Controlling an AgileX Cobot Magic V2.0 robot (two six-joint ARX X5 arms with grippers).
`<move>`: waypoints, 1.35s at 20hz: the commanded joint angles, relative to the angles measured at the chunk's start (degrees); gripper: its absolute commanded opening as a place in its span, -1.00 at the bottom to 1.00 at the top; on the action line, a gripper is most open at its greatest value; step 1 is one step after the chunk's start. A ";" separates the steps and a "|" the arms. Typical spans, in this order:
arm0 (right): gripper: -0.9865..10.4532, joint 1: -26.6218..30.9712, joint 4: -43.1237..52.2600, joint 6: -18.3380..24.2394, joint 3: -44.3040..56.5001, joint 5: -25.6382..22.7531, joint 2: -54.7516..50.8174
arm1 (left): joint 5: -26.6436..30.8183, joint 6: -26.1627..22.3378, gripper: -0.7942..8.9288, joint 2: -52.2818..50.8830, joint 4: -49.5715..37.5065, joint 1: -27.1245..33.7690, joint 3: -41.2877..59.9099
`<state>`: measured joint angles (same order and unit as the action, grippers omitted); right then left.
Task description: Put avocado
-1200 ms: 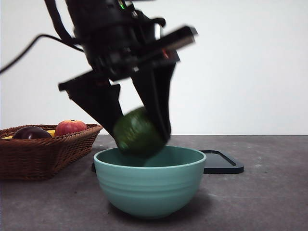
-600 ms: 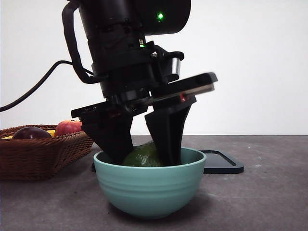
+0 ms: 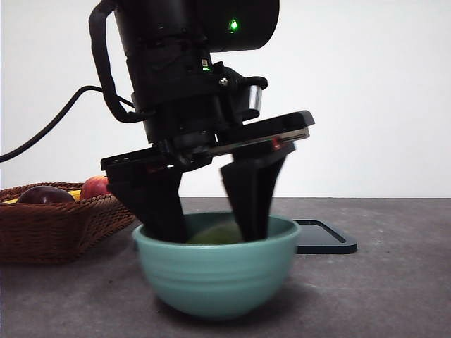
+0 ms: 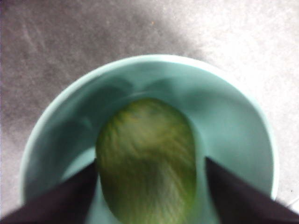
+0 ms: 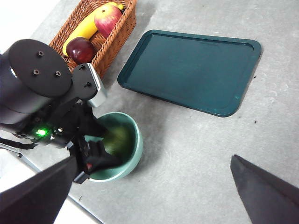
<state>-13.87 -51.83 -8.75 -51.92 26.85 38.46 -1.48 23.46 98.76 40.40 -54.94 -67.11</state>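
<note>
Front view, centre frame: left gripper (image 3: 211,211) reaches down into a teal bowl (image 3: 215,271) sitting low-centre on the dark grey table (image 3: 380,282). Both black jaws dip below the bowl rim, one on each side of the avocado (image 3: 215,233), of which only a dull green top shows over the rim.

Left wrist view: avocado (image 4: 147,161) fills the middle of the bowl (image 4: 233,121), lying on the bowl floor. Jaws stand wide, one at each lower corner of the frame, each with a thin gap to the fruit's skin; the picture is blurred, so contact at the very edge can't be fully ruled out, but it looks released.

Right wrist view: right gripper (image 5: 154,196) has jaws spread wide at the lower corners, holding nothing, high over the table. Left arm and bowl (image 5: 133,149) sit lower left of that frame, the avocado (image 5: 119,137) a green smear inside. A dark teal tray (image 5: 191,70) lies upper centre, apart from the bowl. A wicker basket (image 5: 110,44) sits upper left with a banana (image 5: 84,30), red apple (image 5: 106,19) and dark maroon fruit (image 5: 80,49).

Front view: basket (image 3: 56,229) at left edge, tray (image 3: 325,238) behind the bowl at right.
</note>
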 commanded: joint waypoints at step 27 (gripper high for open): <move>0.29 -0.22 -2.27 0.61 -0.92 0.15 0.31 | 19.71 -3.69 0.25 -53.57 21.29 -4.07 -6.19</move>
<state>-13.87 -54.24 -8.75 -51.92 26.85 38.46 17.91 20.43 45.19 61.78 -58.35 -73.12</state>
